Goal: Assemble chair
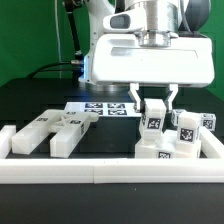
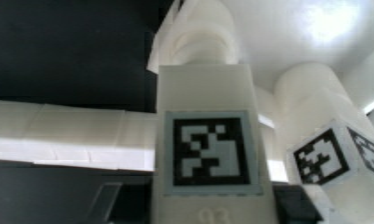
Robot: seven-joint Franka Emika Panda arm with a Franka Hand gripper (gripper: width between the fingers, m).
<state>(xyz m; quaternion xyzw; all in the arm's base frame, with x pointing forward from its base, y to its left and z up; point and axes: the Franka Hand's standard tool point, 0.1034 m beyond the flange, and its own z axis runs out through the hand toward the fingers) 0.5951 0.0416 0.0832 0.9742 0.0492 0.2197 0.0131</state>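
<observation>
While the gripper (image 1: 152,100) hung over the table (image 1: 30,100), its fingers (image 1: 133,96) clamped a tagged chair piece (image 1: 153,116). Other pieces (image 1: 55,133) lay apart

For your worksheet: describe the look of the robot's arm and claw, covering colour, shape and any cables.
The arm is glossy white with a grey metallic wrist ring, ending in a wide, boxy white hand. The claw has two short white fingers. A thin black cable hangs behind it.

A black desk (image 1: 30,100) carries the flat marker board (image 1: 100,107) with its printed tags. A long low white border rail (image 1: 80,170) runs along the desk's front. Behind hangs a green backdrop (image 1: 30,40).
</observation>
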